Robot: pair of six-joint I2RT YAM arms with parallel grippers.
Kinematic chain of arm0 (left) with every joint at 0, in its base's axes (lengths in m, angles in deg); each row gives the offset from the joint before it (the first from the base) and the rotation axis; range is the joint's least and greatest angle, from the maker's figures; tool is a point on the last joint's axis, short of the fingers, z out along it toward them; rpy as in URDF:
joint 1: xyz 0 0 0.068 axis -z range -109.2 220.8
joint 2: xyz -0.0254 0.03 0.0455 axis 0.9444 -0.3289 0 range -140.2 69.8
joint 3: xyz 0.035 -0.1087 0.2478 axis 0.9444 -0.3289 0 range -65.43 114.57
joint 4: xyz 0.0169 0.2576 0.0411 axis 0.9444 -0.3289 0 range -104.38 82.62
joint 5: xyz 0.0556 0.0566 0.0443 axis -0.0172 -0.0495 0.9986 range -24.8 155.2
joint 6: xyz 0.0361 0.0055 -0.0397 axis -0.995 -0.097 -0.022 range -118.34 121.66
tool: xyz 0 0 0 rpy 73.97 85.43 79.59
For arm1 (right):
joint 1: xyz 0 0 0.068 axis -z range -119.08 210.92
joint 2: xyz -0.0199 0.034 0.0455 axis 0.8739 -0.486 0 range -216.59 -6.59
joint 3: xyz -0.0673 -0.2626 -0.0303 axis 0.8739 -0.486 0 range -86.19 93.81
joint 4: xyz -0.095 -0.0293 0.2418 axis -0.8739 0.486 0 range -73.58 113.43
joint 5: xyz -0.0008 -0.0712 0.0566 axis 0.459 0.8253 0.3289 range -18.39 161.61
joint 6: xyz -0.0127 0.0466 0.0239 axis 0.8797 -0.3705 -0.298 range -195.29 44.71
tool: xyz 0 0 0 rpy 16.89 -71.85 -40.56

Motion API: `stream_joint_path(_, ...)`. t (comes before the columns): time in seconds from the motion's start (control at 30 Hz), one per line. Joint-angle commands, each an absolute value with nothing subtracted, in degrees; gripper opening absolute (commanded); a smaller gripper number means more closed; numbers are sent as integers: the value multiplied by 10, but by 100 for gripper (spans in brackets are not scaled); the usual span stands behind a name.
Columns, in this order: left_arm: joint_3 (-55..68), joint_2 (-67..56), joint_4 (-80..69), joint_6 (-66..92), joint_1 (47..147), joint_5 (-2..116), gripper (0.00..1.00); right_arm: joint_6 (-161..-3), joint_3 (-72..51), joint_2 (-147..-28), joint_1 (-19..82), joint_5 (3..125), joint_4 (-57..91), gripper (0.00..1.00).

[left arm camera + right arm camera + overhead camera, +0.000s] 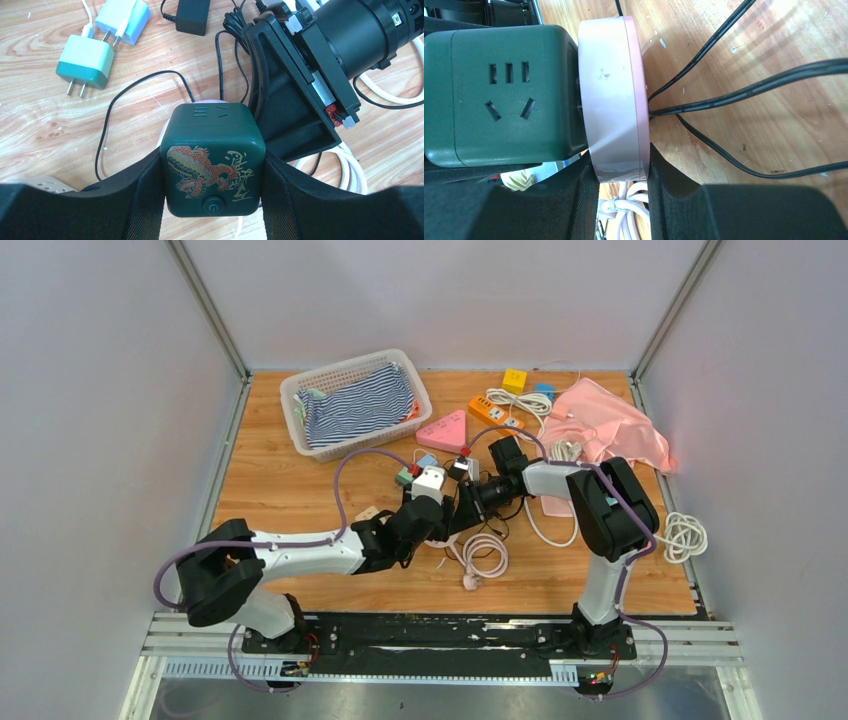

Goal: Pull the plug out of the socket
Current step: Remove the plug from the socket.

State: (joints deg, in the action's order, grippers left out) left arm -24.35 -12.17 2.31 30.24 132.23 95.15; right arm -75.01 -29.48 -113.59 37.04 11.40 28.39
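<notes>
A dark green cube plug [212,160] with a red-gold dragon print and a power button sits between the fingers of my left gripper [212,175], which is shut on its two sides. Its far face sits against a round pink-and-white socket [611,100], with only a thin dark gap between them. My right gripper [623,170] is shut on the flat faces of that disc, near its edge. From above, the two grippers meet at the table's middle, left gripper [440,512] beside right gripper [470,498]. The cube's socket holes [506,90] face the right wrist camera.
Black cords [749,90] run off the socket across the wood. Two small chargers [85,62] [122,20] and a black adapter [192,15] lie beyond the cube. A white coiled cable [485,555] lies near the front. A basket [300,390] stands back left, a pink cloth [610,425] back right.
</notes>
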Motion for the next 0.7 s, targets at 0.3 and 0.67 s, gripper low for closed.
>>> stream_joint_path(0.3, -268, -88, -4, 331, 1266, 783, 0, -711, -306, -1166, 377, 264, 286, 0)
stream_joint_path(0.67, -192, -128, -146, 319, 1330, 1025, 0, -711, -305, -1168, 377, 263, 286, 0)
